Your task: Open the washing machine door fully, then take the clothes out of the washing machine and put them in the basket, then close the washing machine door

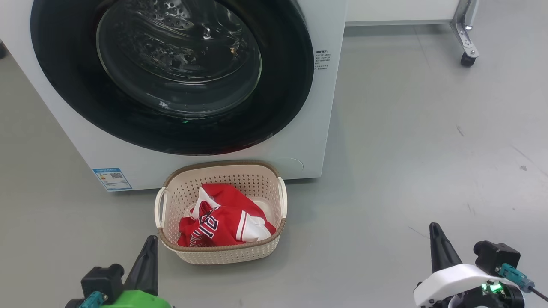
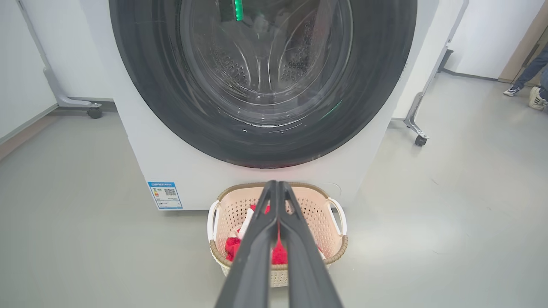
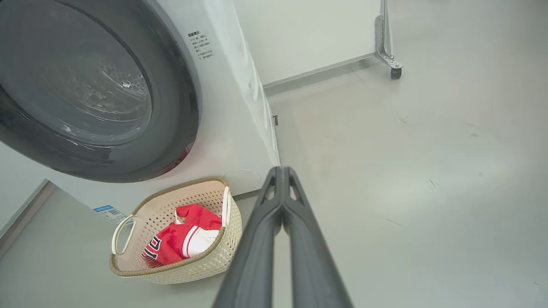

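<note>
Where the clothes (image 1: 222, 222) lie, they are bunched in the basket (image 1: 257, 182), red cloth with white trim and a strip of navy-and-white lettering facing up. They fill the basket's near half, and some of its cream bottom shows bare at the far right. The basket stands on the floor (image 1: 406, 171) just in front of the washer (image 1: 299, 145), below the lowest part of the door (image 1: 68, 85), with one white handle on each short side. The door sits shut, its black rim flat against the white front, and the steel drum shows through the glass. A blue sticker (image 1: 112, 179) is on the washer's lower left corner, left of the basket. The left gripper (image 1: 150, 239) is at the lower left of the head view, close to the basket's near left corner; its two fingers are pressed together along their length and hold nothing. In the left wrist view they point at the basket and the door above it. The right gripper (image 1: 434, 229) is at the lower right, well apart from the basket over bare floor, its fingers likewise closed tip to tip and empty. Beyond the washer's right side a metal leg on a caster (image 1: 466, 57) stands on the floor. At the far right edge of the left wrist view are a person's shoes (image 2: 535, 96).
</note>
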Robot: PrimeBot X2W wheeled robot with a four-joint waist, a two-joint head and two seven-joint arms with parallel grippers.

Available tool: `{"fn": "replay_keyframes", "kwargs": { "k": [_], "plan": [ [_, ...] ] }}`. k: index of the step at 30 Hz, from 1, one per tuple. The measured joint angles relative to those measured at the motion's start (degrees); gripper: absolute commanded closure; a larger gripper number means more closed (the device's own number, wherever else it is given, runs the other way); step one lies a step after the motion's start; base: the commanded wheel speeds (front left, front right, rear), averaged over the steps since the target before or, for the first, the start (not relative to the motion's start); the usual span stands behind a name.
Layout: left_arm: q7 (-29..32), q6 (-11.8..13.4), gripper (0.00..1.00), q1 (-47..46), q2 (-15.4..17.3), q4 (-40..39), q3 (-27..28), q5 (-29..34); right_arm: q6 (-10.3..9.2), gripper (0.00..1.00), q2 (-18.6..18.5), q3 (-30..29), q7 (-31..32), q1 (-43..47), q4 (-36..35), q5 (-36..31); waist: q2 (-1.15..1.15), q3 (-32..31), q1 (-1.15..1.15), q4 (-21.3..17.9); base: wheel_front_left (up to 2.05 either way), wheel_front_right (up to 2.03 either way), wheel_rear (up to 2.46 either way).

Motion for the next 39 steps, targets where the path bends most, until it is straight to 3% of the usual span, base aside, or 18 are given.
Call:
{"fn": "replay_keyframes", "kwargs": {
  "k": [39],
  "plan": [
    [7.4,-3.7,1.00,-1.2,-0.9,1.0,6.8,-28.2,3.67,1.00,1.7,-8.2,6.1,-2.4,1.0,24.6,0.00,-0.5,0.00,0.1,0.00,0.00,0.00]
  ]
}}
